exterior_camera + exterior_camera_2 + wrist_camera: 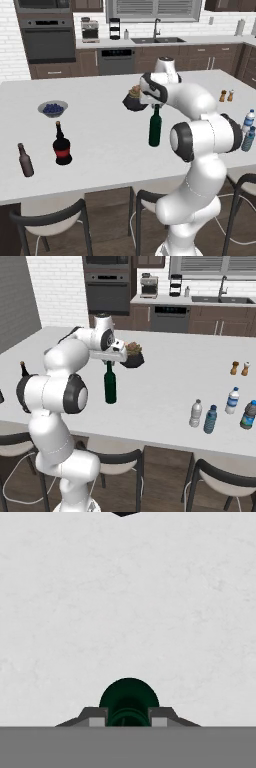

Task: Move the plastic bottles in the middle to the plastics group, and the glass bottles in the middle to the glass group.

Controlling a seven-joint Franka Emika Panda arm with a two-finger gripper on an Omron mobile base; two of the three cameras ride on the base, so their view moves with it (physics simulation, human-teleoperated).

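Observation:
The tall dark green glass bottle [155, 129] stands upright mid-counter, also seen as the green bottle [110, 387]. My gripper [156, 106] sits on its neck from above; in the hand view the fingertips [98, 717] press both sides of the green bottle top [129, 699]. The black red-labelled bottle [62, 146] and slim brown bottle [25, 160] stand at the left. On the right, the greyish white-capped bottle [196, 413] and a blue-tinted bottle [210, 419] stand near the whitish blue-banded bottle [232, 400].
A bowl of blueberries [53, 108] lies back left. A plant in a dark pot [133, 101] sits just behind the gripper. Two brown shakers [239, 368] stand at the back right, another blue bottle [247, 415] at the right edge. Stools [47, 220] line the counter's near edge.

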